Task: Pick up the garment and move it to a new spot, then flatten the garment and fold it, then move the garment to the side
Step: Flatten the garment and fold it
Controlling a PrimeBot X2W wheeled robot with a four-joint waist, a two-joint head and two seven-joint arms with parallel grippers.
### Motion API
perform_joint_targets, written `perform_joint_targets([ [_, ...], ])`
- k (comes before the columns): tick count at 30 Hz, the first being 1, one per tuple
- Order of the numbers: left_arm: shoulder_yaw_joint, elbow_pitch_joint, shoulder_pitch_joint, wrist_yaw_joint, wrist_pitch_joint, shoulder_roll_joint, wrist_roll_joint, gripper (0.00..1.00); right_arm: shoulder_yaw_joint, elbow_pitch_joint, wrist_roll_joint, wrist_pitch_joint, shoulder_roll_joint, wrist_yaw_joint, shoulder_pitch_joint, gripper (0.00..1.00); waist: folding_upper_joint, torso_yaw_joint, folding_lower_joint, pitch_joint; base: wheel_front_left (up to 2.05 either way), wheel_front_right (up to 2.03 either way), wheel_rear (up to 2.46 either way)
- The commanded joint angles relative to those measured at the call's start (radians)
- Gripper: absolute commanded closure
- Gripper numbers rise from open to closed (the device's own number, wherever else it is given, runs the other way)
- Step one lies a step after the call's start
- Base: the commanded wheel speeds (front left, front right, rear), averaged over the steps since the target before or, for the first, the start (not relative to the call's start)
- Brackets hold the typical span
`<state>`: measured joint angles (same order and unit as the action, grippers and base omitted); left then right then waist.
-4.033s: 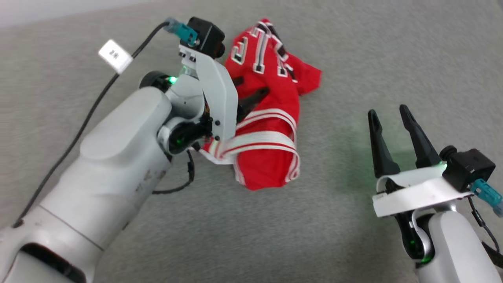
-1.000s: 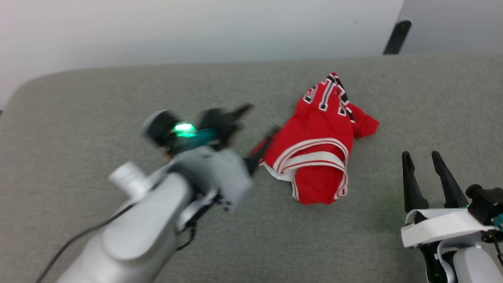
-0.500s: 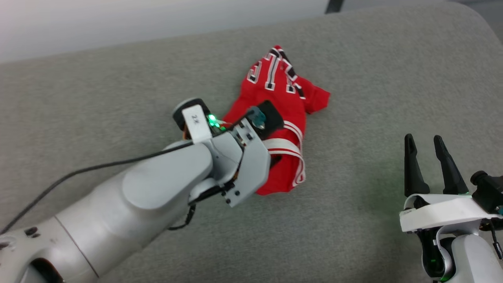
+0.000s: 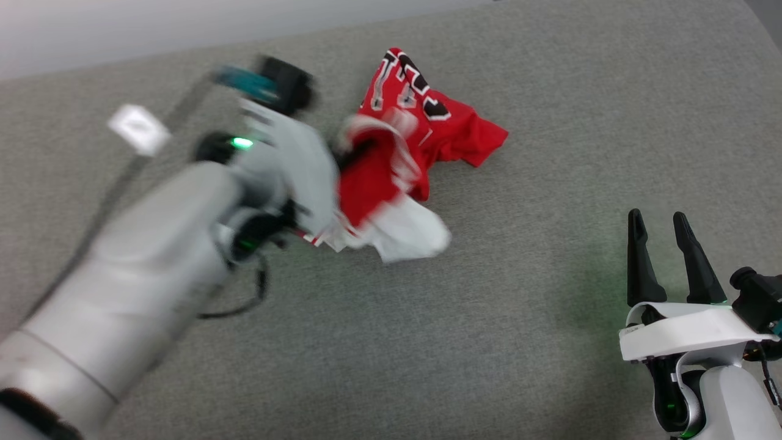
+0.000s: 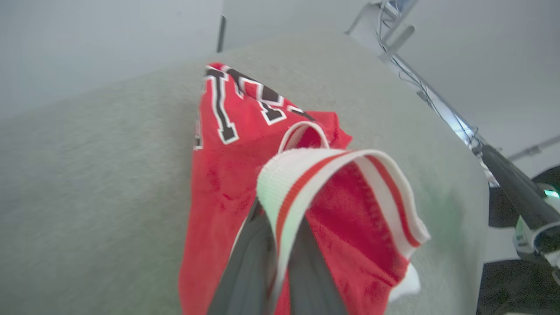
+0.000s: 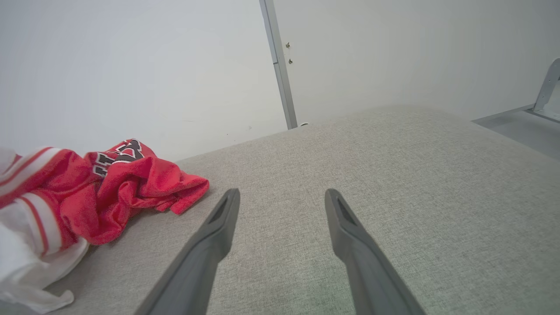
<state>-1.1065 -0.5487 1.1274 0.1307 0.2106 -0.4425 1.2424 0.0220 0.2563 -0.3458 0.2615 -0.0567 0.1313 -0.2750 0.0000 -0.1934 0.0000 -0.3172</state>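
The left fingers (image 5: 247,271) are nearly closed, pinching the white, red-striped trim (image 5: 306,156) of the jersey (image 4: 400,153). The right fingers (image 6: 205,249) are spread wide and hold nothing, hovering over the grey surface (image 4: 427,342) at the lower right of the head frame.

The jersey sits in the upper middle of the head frame, just right of the left arm. The left arm is badly blurred there, so I cannot say for sure how much of the cloth is clear of the surface. Part of it seems to be raised.

The main risk is the hold itself. Only a narrow strip of trim is caught, so a quick pull could let it slide out and drop the jersey in a heap. The free end may also drag and bunch on the surface. The white lining (image 4: 409,235) already shows, so the cloth could turn further inside out and be harder to flatten.

The jersey's long axis runs roughly top to bottom in the head frame, leaning slightly. The black-and-white lettering (image 4: 415,79) is at the end pointing toward the top edge, and the lining end points down. One red corner (image 4: 486,137) sticks out to the right.
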Motion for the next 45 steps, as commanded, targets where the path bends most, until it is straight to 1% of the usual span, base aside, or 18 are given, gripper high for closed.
perform_joint_targets([
  [1,0.033,-0.026,-0.008,0.000,-0.021,-0.024,0.032,1.00,0.000,-0.001,0.005,0.005,0.001,-0.001,-0.002,0.00,0.0000,0.019,0.0000,0.012,0.00,0.00,0.00],
  [3,0.070,-0.071,-0.022,-0.008,-0.050,-0.048,0.060,1.00,0.005,-0.002,0.009,0.005,0.001,-0.001,0.001,0.00,0.0000,0.031,0.0000,0.015,0.00,0.00,0.00],
  [5,0.103,-0.123,-0.042,-0.029,-0.073,-0.058,0.096,1.00,0.006,-0.003,0.013,0.004,0.000,-0.001,0.007,0.00,0.0000,0.042,0.0000,0.016,0.00,0.00,0.00],
  [7,0.103,-0.173,-0.063,-0.038,-0.069,-0.065,0.104,1.00,0.000,-0.002,0.015,0.005,0.000,-0.001,0.009,0.00,0.0000,0.049,0.0000,0.015,0.00,0.00,0.00],
  [10,0.116,-0.259,-0.086,-0.053,-0.068,-0.053,0.128,1.00,-0.005,0.000,0.015,0.005,-0.001,-0.001,0.000,0.00,0.0000,0.053,0.0000,0.011,0.00,0.00,0.00],
  [11,0.115,-0.283,-0.091,-0.054,-0.072,-0.050,0.127,0.96,-0.007,-0.001,0.015,0.005,-0.001,-0.001,-0.005,0.00,0.0000,0.054,0.0000,0.010,0.00,0.00,0.00],
  [12,0.111,-0.306,-0.094,-0.055,-0.076,-0.048,0.121,0.78,-0.008,-0.001,0.014,0.005,-0.001,-0.001,-0.008,0.00,0.0000,0.053,0.0000,0.010,0.00,0.00,0.00],
  [13,0.109,-0.329,-0.094,-0.052,-0.082,-0.045,0.120,0.54,-0.008,-0.003,0.013,0.005,-0.003,-0.001,-0.010,0.00,0.0000,0.054,0.0000,0.010,0.00,0.00,0.00],
  [14,0.112,-0.346,-0.089,-0.048,-0.091,-0.045,0.117,0.08,-0.007,-0.004,0.012,0.005,-0.004,-0.001,-0.011,0.00,0.0000,0.054,0.0000,0.010,0.00,0.00,0.00],
  [15,0.111,-0.359,-0.079,-0.044,-0.101,-0.045,0.109,0.00,-0.004,-0.005,0.011,0.005,-0.007,-0.001,-0.009,0.00,0.0000,0.056,0.0000,0.010,0.00,0.00,0.00],
  [20,0.030,-0.364,-0.013,-0.025,-0.151,-0.081,-0.020,0.00,0.012,-0.007,0.017,0.005,-0.010,-0.001,0.014,0.00,0.0000,0.071,0.0000,0.019,0.00,0.00,0.00],
  [24,-0.003,-0.311,0.041,-0.016,-0.163,-0.115,-0.083,0.00,0.008,-0.005,0.017,0.005,-0.008,-0.001,0.020,0.00,0.0000,0.082,0.0000,0.028,0.00,0.00,0.00],
  [26,-0.015,-0.258,0.050,-0.013,-0.126,-0.123,-0.081,0.00,0.008,-0.006,0.016,0.005,-0.006,-0.001,0.021,0.00,0.0000,0.087,0.0000,0.031,0.00,0.00,0.00],
  [30,-0.064,-0.112,0.068,-0.012,0.008,-0.159,-0.094,0.00,0.008,-0.007,0.016,0.005,-0.004,-0.001,0.028,0.00,0.0000,0.095,0.0000,0.033,0.00,0.00,0.00],
  [34,-0.084,0.063,0.087,-0.060,0.100,-0.192,-0.099,0.00,0.002,-0.006,0.014,0.005,-0.002,-0.001,0.028,0.00,0.0000,0.096,0.0000,0.031,0.00,0.00,0.00],
  [38,-0.072,0.246,0.104,-0.131,0.121,-0.237,-0.114,0.00,-0.005,-0.005,0.007,0.005,0.001,-0.001,0.024,0.00,0.0000,0.089,0.0000,0.026,0.00,0.00,0.00],
  [40,-0.071,0.327,0.091,-0.165,0.153,-0.251,-0.093,0.00,-0.008,-0.004,0.005,0.005,0.001,-0.001,0.022,0.00,0.0000,0.085,0.0000,0.024,0.00,0.00,0.00],
  [45,-0.116,0.451,0.051,-0.237,0.309,-0.315,-0.064,0.00,-0.014,0.001,0.000,0.005,0.003,-0.001,0.015,0.00,0.0000,0.072,0.0000,0.020,0.00,0.00,0.00],
])
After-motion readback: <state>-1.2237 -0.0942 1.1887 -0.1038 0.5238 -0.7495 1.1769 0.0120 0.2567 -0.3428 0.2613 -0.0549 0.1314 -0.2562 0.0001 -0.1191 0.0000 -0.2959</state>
